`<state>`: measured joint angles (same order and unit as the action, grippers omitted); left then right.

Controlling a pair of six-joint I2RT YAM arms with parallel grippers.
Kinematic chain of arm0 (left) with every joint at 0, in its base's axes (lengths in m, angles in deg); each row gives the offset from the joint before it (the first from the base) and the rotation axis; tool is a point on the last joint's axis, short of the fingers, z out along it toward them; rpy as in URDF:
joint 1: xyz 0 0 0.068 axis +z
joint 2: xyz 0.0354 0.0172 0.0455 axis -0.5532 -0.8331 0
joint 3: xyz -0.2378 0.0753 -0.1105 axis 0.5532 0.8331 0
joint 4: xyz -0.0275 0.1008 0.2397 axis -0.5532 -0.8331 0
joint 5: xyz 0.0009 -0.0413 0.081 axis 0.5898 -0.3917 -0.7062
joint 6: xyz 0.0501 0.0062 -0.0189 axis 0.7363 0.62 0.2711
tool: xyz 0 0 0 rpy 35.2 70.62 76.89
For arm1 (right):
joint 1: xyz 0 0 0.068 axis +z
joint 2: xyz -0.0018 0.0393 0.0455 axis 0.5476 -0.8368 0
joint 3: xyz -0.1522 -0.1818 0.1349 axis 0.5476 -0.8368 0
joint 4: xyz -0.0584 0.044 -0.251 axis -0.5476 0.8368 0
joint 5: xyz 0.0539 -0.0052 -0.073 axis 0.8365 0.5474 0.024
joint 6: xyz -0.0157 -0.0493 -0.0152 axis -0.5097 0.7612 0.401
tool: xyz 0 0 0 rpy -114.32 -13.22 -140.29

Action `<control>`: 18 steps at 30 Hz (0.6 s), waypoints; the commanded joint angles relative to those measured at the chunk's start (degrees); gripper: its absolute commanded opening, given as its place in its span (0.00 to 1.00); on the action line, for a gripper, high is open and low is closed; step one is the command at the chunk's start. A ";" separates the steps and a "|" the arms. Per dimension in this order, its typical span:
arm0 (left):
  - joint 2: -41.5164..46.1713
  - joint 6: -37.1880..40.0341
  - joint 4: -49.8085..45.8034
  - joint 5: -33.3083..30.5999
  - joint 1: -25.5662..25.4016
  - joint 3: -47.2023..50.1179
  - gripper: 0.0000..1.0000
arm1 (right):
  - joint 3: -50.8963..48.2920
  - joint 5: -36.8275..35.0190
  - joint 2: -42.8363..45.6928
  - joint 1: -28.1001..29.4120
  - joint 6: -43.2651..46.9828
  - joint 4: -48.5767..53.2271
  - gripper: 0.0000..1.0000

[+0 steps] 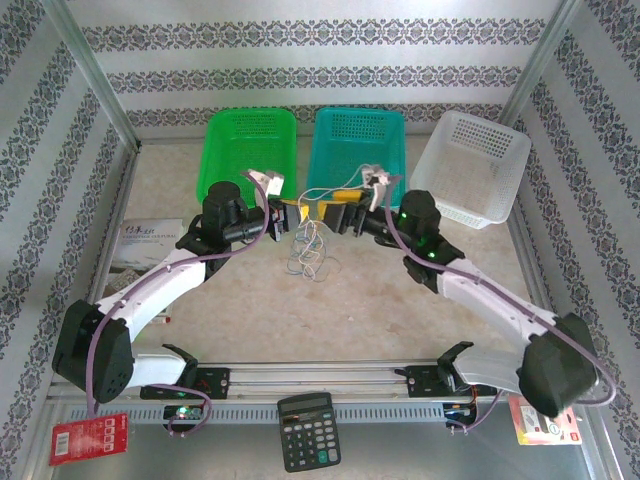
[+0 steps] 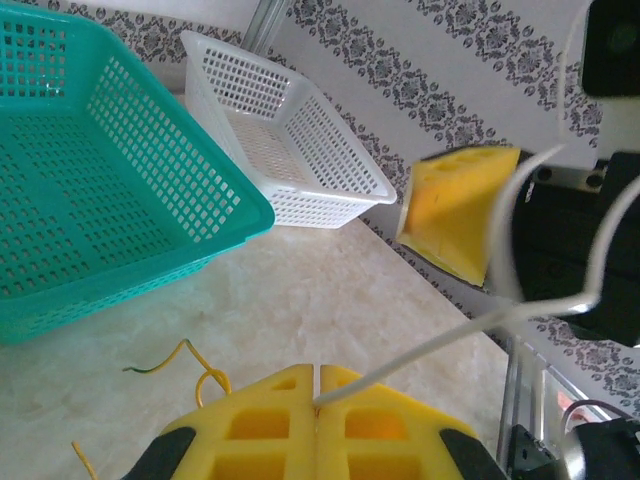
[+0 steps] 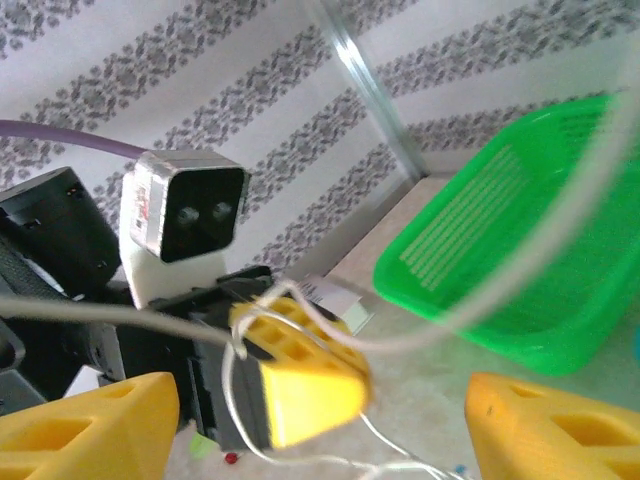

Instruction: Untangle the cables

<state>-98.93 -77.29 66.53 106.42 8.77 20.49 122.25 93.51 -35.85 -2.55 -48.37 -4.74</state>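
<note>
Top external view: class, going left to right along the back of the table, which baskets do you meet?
green basket → teal basket → white basket

Cables [image 1: 308, 252]: thin, curly wires in a loose tangle, hanging low over the middle of the table [image 1: 400, 310].
Whitish wire [image 2: 500, 245]: pinched in the closed left gripper [image 2: 317, 385], stretched up to the right.
Yellow wire [image 2: 203, 372]: curled, hanging in the air.
</note>
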 commanded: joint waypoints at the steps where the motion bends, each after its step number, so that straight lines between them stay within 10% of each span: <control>1: 1.71 -3.20 3.87 0.43 -0.67 -1.58 0.00 | -5.45 -4.44 3.43 -0.78 2.62 -0.14 0.77; 18: 1.99 -9.04 5.83 0.70 -0.68 -4.30 0.00 | -12.81 -14.89 -8.54 9.63 9.65 -12.09 0.83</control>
<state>-98.60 -84.38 68.32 106.47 8.77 17.89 107.04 81.47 -42.53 6.04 -41.00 -11.63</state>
